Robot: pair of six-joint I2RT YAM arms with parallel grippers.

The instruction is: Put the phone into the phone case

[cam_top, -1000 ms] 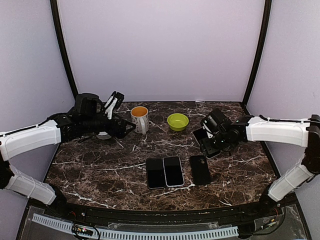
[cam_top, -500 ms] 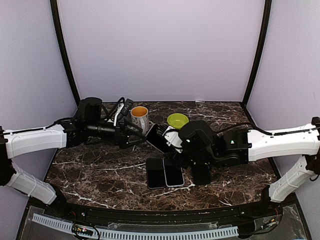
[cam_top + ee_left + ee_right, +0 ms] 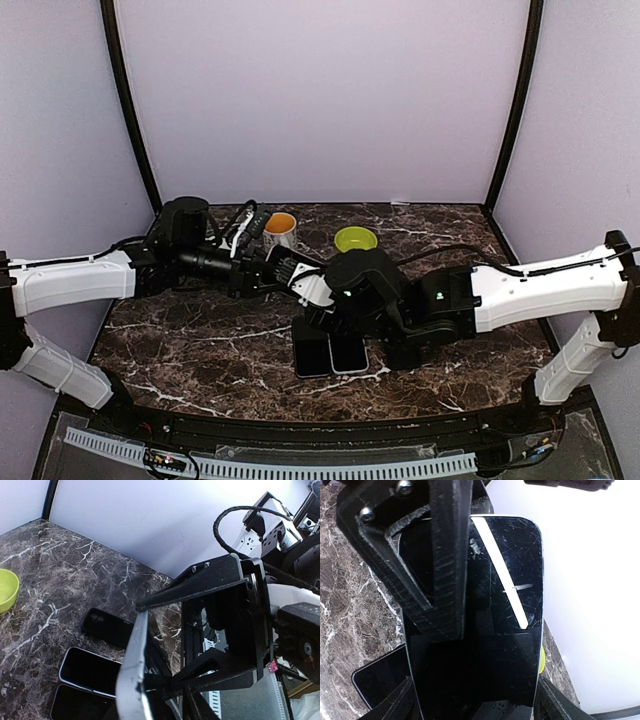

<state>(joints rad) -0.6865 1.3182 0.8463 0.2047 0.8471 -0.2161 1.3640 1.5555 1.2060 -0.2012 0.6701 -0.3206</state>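
The right end effector [image 3: 477, 700] holds the phone [image 3: 507, 605] by its sides above the desk [image 3: 200, 340]. The left end effector [image 3: 283, 272] touches its screen; I can't tell if it grips. The phone case [image 3: 107, 627] lies below.

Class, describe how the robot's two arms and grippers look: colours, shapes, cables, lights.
Both the left arm and right arm wear white shells over black joints, with loose black cables. No light glows on the right wrist. The left gripper and right gripper are black and angular, with flat fingers.
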